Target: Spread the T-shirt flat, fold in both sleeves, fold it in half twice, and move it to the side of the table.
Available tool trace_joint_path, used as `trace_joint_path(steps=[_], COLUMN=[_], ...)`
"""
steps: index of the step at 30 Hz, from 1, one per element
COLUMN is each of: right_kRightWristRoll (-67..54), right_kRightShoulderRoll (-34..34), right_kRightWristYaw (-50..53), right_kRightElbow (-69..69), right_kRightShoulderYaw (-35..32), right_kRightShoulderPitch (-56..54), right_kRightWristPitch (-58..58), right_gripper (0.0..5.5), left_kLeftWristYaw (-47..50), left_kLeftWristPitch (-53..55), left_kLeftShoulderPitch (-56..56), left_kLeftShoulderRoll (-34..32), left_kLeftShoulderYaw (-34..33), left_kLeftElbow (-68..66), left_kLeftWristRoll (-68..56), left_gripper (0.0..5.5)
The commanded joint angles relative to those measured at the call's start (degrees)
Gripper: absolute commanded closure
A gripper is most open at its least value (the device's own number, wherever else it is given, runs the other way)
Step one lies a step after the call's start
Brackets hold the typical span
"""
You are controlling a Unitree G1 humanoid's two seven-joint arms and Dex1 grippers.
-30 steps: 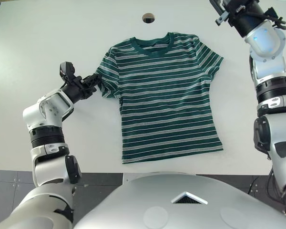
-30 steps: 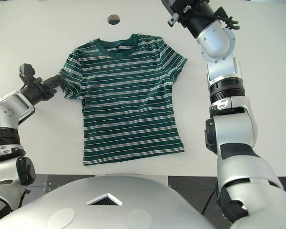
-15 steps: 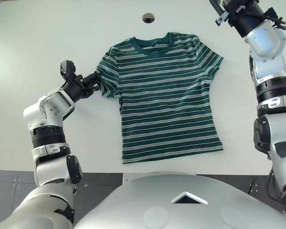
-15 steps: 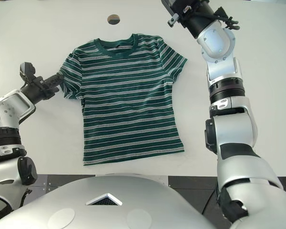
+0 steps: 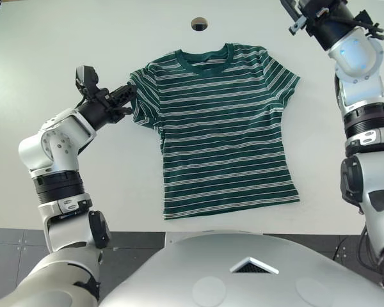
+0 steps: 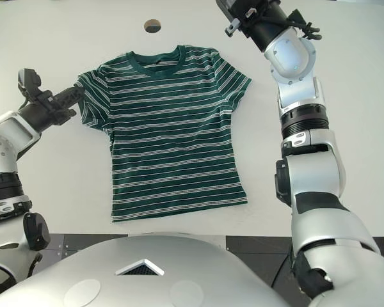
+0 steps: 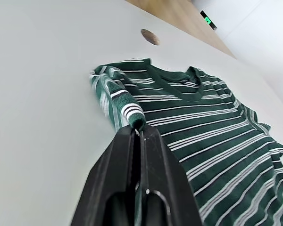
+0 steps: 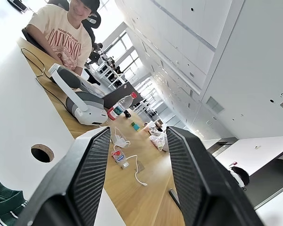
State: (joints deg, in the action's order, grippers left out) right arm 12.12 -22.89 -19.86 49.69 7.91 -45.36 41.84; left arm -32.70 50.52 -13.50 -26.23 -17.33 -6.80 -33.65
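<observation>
Item 1. T-shirt [image 5: 224, 128]: dark green with thin white stripes and a plain green collar. It lies spread face up on the white table [image 5: 51, 51], collar away from the robot, hem toward it. The body is flat. The right sleeve [image 5: 283, 86] lies out to the side, flat on the table.

Item 2. Left sleeve [image 5: 144, 105]: gathered and bunched at its hem, drawn outward from the T-shirt's left shoulder and raised a little off the table.

Item 3. Left gripper [image 7: 137, 133]: at the T-shirt's left shoulder, its two black fingers [image 7: 120, 155] pressed together with the rolled hem of the left sleeve pinched between the tips. It touches no other part of the garment.

Item 4. Right gripper [image 8: 137, 136]: raised beyond the T-shirt's right shoulder, well apart from the cloth. Its fingers [image 8: 92, 174] are partly open, holding nothing and touching nothing.

Item 5. Round hole [image 5: 199, 23] in the table surface: just beyond the T-shirt's collar, toward the left shoulder side, apart from the cloth.
</observation>
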Motion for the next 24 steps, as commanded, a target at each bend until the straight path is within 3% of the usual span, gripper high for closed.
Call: trace_joint_path(steps=[1, 22, 24], right_kRightWristRoll=[-0.73, -0.8, -0.81], right_kRightShoulderRoll=[-0.06, -0.09, -0.16], right_kRightWristYaw=[-0.61, -1.02, -1.09], right_kRightElbow=[-0.6, -1.16, -1.25], right_kRightShoulderYaw=[-0.31, -0.45, -0.46], right_kRightShoulderPitch=[0.64, 0.85, 0.91], right_kRightWristPitch=[-0.74, -1.03, -1.03], right_gripper=[3.33, 3.33, 3.33], left_kLeftWristYaw=[2.02, 3.26, 2.74], left_kLeftWristPitch=[1.59, -7.31, -7.71], left_kLeftShoulderPitch=[-1.7, -13.96, -14.01], left_kLeftShoulderRoll=[1.85, 11.44, 11.74], left_kLeftShoulderYaw=[1.22, 7.49, 7.85], left_kLeftElbow=[1.69, -17.71, -18.76], left_kLeftWristRoll=[-0.55, 5.13, 5.48], left_gripper=[5.38, 5.38, 4.99])
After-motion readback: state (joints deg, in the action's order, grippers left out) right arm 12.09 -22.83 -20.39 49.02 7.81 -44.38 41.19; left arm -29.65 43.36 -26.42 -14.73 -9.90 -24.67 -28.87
